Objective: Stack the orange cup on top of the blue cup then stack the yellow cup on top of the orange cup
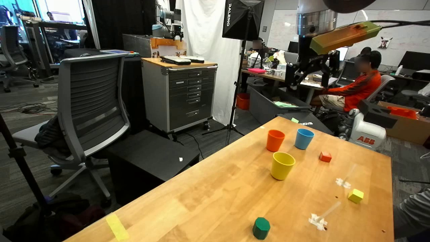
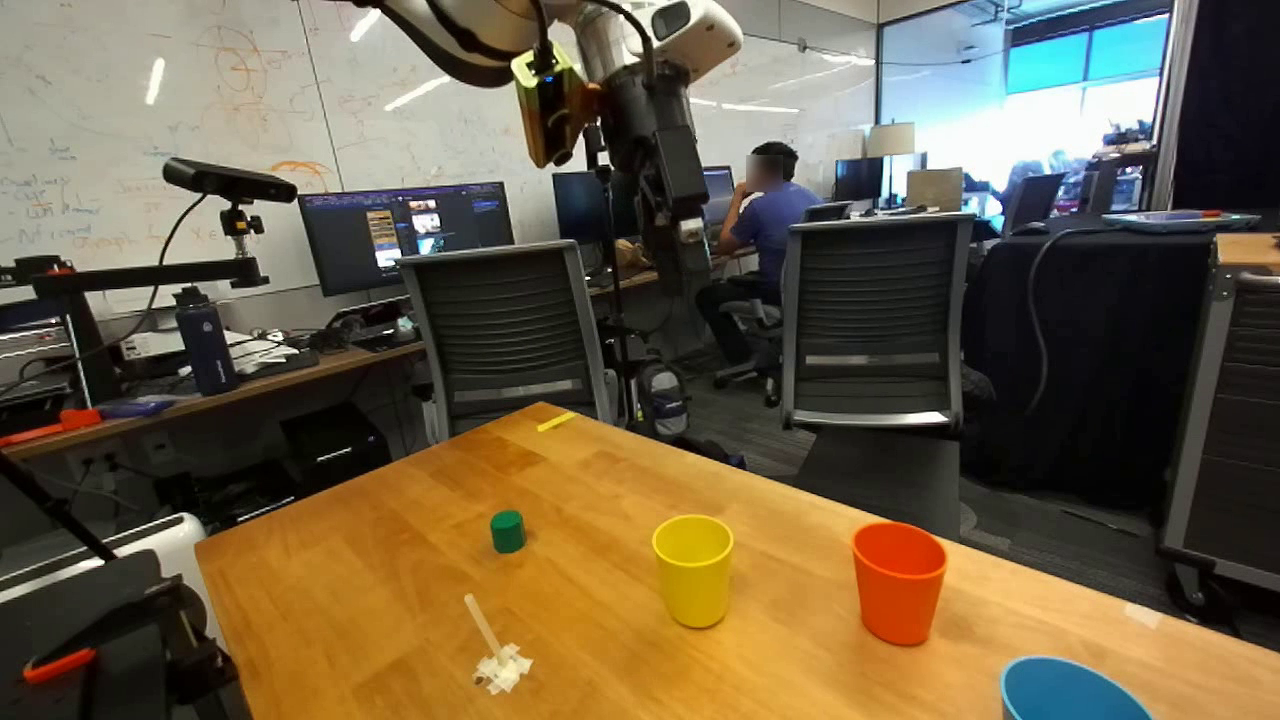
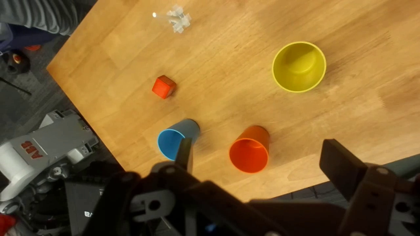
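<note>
The orange cup point(image 1: 275, 141) stands upright on the wooden table beside the blue cup point(image 1: 304, 139). The yellow cup point(image 1: 282, 167), also upright, stands apart from both. In an exterior view the orange cup point(image 2: 898, 590) and yellow cup point(image 2: 694, 577) show whole; the blue cup point(image 2: 1070, 692) is cut by the lower edge. My gripper point(image 1: 308, 81) is open and empty, well above the table. In the wrist view the orange cup point(image 3: 249, 155) appears between the open fingers, below them. One finger hides part of the blue cup point(image 3: 170, 143). The yellow cup point(image 3: 298, 67) is farther up.
A small red block point(image 1: 325, 156), a yellow block point(image 1: 355, 195) and a dark-green cylinder point(image 1: 261, 228) lie on the table point(image 1: 215, 188). Thin clear sticks rise from white tape patches point(image 1: 317, 222). The orange cup stands near a table edge.
</note>
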You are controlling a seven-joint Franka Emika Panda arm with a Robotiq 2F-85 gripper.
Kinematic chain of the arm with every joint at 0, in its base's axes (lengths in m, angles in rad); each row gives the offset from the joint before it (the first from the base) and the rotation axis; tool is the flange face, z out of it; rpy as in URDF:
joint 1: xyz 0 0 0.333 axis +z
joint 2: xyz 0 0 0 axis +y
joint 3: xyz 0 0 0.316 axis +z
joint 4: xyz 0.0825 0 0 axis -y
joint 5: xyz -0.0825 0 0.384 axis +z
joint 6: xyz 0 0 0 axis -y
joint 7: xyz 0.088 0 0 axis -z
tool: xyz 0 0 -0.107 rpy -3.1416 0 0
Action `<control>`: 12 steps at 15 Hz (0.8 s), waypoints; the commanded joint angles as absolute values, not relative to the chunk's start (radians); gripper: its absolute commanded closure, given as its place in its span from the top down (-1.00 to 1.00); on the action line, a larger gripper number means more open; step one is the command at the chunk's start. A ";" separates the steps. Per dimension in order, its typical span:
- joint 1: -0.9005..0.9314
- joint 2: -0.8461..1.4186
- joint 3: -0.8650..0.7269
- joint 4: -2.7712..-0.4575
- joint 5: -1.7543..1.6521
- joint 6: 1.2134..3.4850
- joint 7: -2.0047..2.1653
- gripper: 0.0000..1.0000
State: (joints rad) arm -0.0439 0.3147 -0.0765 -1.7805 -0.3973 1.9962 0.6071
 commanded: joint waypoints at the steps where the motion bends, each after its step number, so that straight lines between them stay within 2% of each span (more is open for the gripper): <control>1: -0.014 0.396 -0.112 -1.714 -0.395 2.007 0.650 1.00; 5: -0.022 0.491 -0.131 -1.622 -0.360 1.975 0.652 1.00; 12: -0.051 0.674 -0.213 -1.329 -0.346 1.885 0.631 1.00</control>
